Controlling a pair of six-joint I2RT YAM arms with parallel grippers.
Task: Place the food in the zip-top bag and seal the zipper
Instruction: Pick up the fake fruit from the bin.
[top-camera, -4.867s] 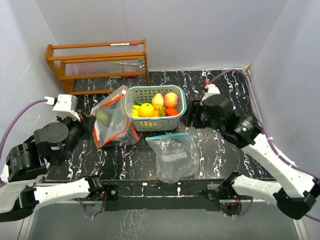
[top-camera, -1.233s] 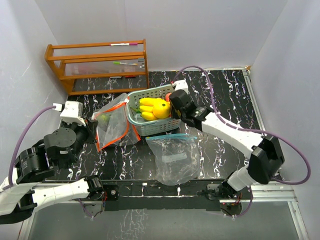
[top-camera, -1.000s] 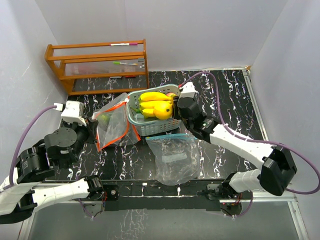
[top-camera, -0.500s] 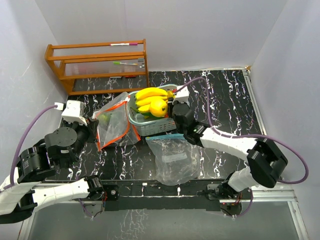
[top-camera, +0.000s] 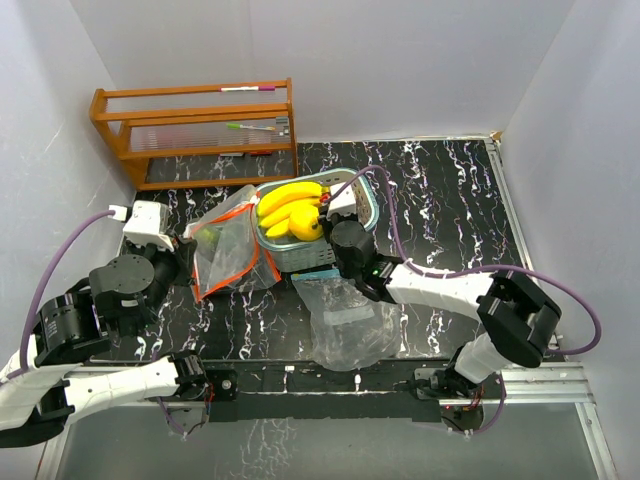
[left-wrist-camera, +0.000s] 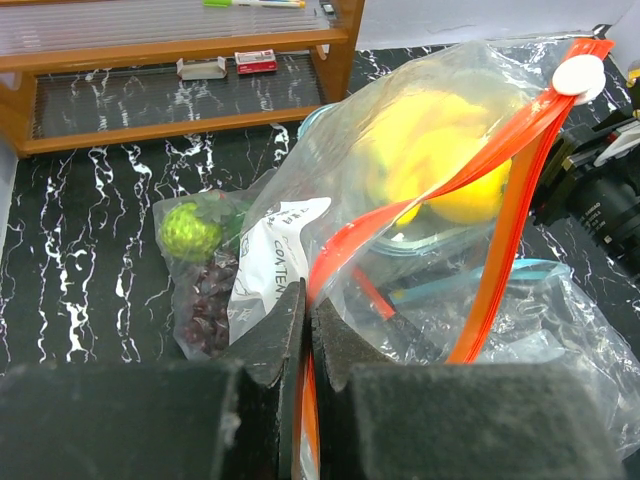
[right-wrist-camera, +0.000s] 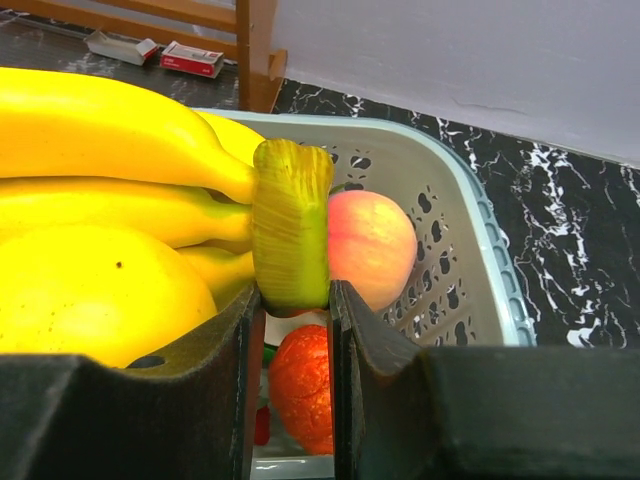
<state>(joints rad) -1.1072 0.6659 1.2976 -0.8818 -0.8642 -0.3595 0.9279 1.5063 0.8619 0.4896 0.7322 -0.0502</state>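
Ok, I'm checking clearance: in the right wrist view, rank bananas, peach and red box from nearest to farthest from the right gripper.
1. Bananas, stem gripped in the right gripper.
2. Peach, just behind, in the basket.
3. Red box, far back left, by the wooden rack.

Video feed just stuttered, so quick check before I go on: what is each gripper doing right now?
Left gripper: closed on the rim of the orange-zipper bag.
Right gripper: closed on the stem of the banana bunch.
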